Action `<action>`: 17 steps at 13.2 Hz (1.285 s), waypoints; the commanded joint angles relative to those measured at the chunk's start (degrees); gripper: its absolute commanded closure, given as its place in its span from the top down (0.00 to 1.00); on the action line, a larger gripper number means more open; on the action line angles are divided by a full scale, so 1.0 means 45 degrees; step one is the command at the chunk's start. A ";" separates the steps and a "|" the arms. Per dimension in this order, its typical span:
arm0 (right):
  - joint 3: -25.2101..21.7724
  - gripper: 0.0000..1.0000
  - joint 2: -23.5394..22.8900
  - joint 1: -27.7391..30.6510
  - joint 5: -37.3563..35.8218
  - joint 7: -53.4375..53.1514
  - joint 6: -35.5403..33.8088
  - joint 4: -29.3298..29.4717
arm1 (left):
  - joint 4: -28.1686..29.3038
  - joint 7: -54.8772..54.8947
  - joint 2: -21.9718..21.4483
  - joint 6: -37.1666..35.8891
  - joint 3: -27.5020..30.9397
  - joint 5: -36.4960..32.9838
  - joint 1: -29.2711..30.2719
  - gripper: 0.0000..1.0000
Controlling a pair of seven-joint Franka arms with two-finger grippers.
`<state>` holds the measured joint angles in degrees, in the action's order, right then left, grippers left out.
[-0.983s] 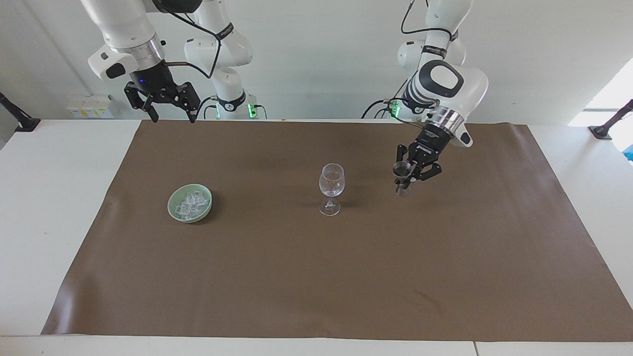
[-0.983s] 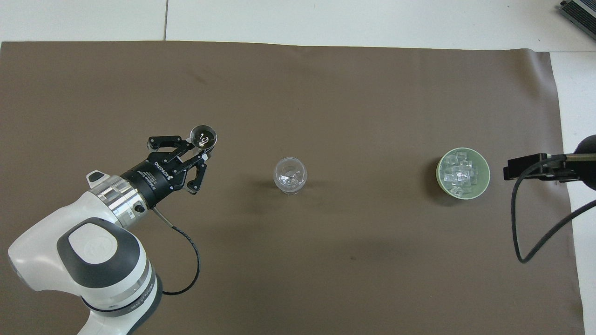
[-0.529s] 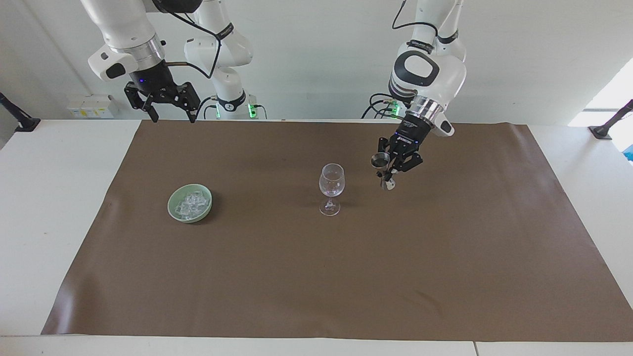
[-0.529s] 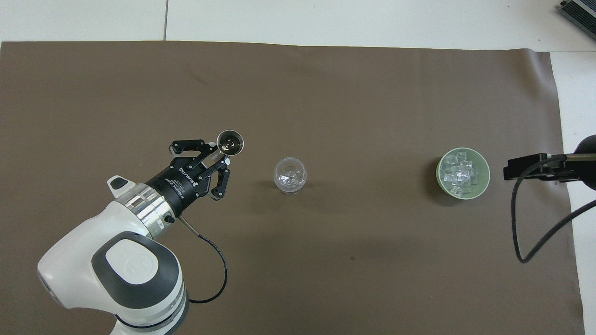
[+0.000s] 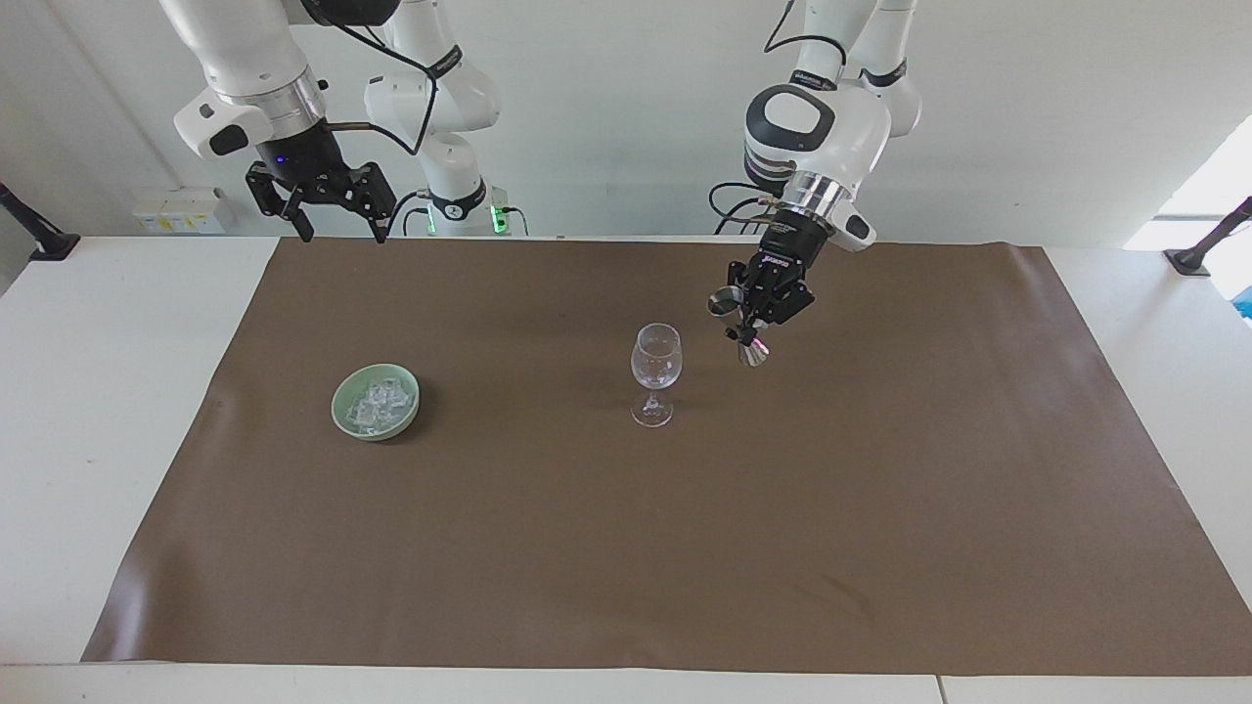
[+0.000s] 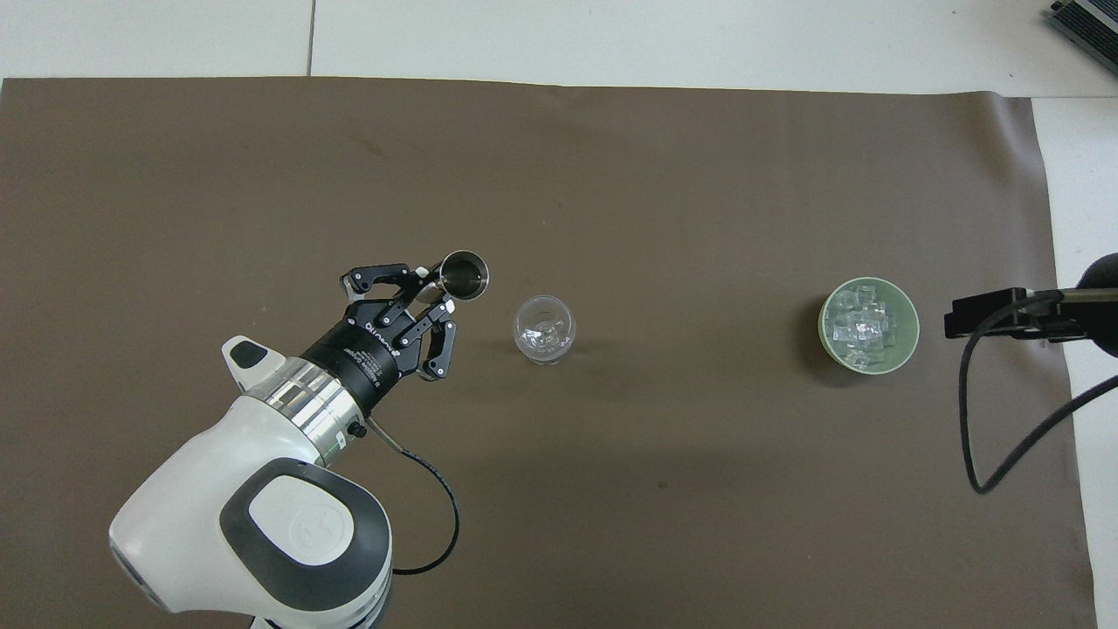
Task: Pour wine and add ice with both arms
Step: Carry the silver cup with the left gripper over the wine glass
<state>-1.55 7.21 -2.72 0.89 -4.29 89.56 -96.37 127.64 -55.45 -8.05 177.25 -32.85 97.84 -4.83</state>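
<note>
Nearest the robots, the right gripper [image 5: 337, 227] is being kept waiting with fingers spread, empty. Over the mat, a metal jigger [image 6: 464, 273] is being carried clamped in the left gripper [image 6: 428, 295], now much closer to the one wine glass [image 5: 655, 373] than a second ago; pouring is likely being lined up. One bowl [image 6: 909, 341] of ice [image 6: 863, 325] is being left untouched toward the right arm's end.

A white table [image 5: 117, 411] is being covered over most of its top by a brown mat [image 5: 626, 548]. A plain white wall [image 5: 606, 108] is being seen above the table's edge. Daylight is being let in at a bright opening [image 5: 1198, 200] toward the left arm's end. A black clamp [image 5: 34, 235] is being carried at each end of the table, and a white socket box [image 5: 181, 208] is being held low on the wall.
</note>
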 commanded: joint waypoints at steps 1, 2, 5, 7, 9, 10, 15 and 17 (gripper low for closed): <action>0.0013 1.00 0.0293 0.0018 -0.0061 0.0172 -0.0136 -0.0263 | -0.0629 0.0699 0.0518 0.0669 -0.0083 -0.0335 -0.0060 0.00; 0.0013 1.00 0.0293 0.0018 -0.0061 0.0172 -0.0136 -0.0263 | -0.0649 0.0739 0.0557 0.0805 -0.0083 -0.0627 -0.0079 0.00; 0.0033 1.00 0.0293 0.0018 -0.0061 0.0172 -0.0136 -0.0263 | -0.0805 0.0759 0.0810 0.1370 -0.0356 -0.1506 -0.0098 0.00; 0.0013 1.00 0.0293 0.0018 -0.0061 0.0172 -0.0136 -0.0263 | -0.0883 0.0759 0.0967 0.1606 -0.0513 -0.2053 -0.0099 0.00; 0.0013 1.00 0.0293 0.0018 -0.0061 0.0172 -0.0136 -0.0263 | -0.0903 0.0778 0.1065 0.1724 -0.0591 -0.2619 -0.0118 0.00; 0.0013 1.00 0.0293 0.0018 -0.0061 0.0172 -0.0136 -0.0263 | -0.0884 0.0798 0.1181 0.1763 -0.0610 -0.2757 -0.0118 0.00; 0.0013 1.00 0.0293 0.0018 -0.0061 0.0172 -0.0136 -0.0263 | -0.0708 0.2065 0.1280 0.2173 -0.1059 -0.2759 -0.0138 0.00; 0.0013 1.00 0.0293 0.0018 -0.0061 0.0172 -0.0136 -0.0263 | -0.0591 0.2281 0.1319 0.2310 -0.1235 -0.2759 -0.0138 0.00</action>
<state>-1.55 7.21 -2.72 0.89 -4.29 89.56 -96.37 124.92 -46.47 -2.63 185.63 -37.83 86.05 -4.88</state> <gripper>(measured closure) 0.000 0.780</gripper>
